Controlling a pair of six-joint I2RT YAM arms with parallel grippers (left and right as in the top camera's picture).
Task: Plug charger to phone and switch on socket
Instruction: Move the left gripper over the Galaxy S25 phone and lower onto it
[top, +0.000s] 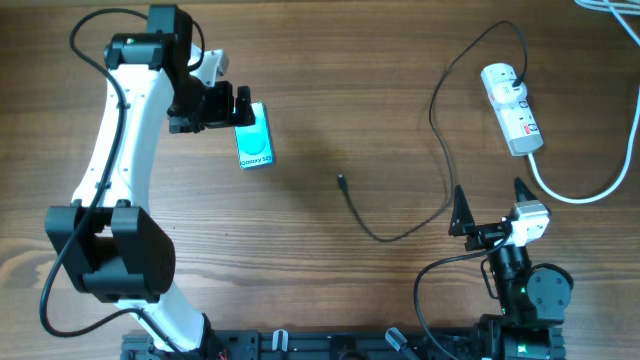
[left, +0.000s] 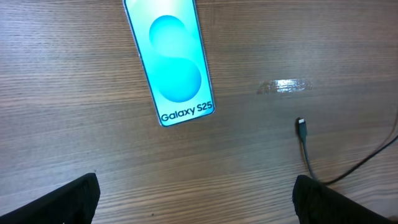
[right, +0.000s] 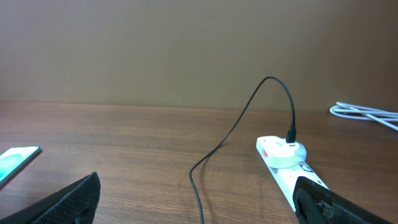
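The phone (top: 255, 140) lies flat on the table with its teal screen up; it also shows in the left wrist view (left: 171, 59) and at the left edge of the right wrist view (right: 15, 160). My left gripper (top: 240, 106) is open and empty, just left of and above the phone. The charger's black cable (top: 400, 232) ends in a free metal tip (top: 342, 181), also seen in the left wrist view (left: 301, 126). Its white plug (top: 503, 84) sits in the socket (top: 516, 122). My right gripper (top: 488, 205) is open and empty near the front right.
The socket's thick white cord (top: 590, 190) loops along the right edge of the table. The charger cable arcs up from the plug in the right wrist view (right: 249, 112). A wall stands behind the table.
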